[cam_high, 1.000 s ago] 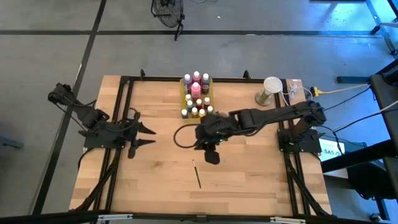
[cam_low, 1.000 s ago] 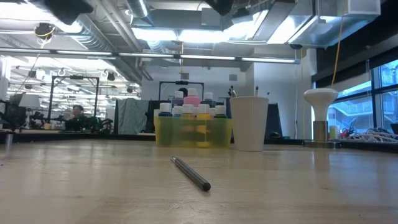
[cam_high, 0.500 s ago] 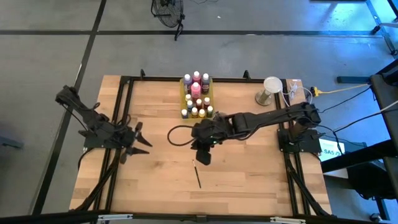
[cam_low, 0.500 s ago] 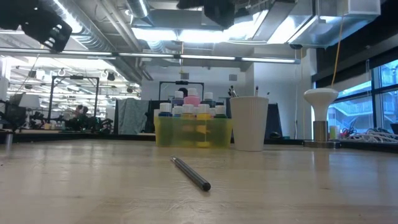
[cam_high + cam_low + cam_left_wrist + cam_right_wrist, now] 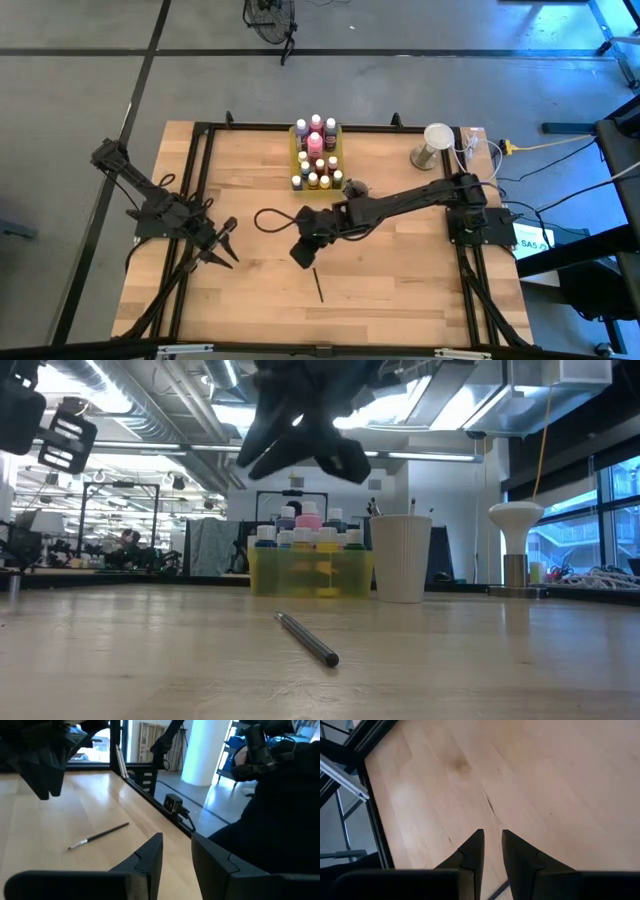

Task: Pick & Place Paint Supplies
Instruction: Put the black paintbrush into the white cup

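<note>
One brush (image 5: 317, 283) lying loose on the desk (image 5: 400, 290) | my right gripper (image 5: 303, 251) hovering above it, narrow, empty | I'm aiming to straddle its shaft squarely.

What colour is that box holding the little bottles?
Translucent yellow tray, clearest in the low view.
</note>
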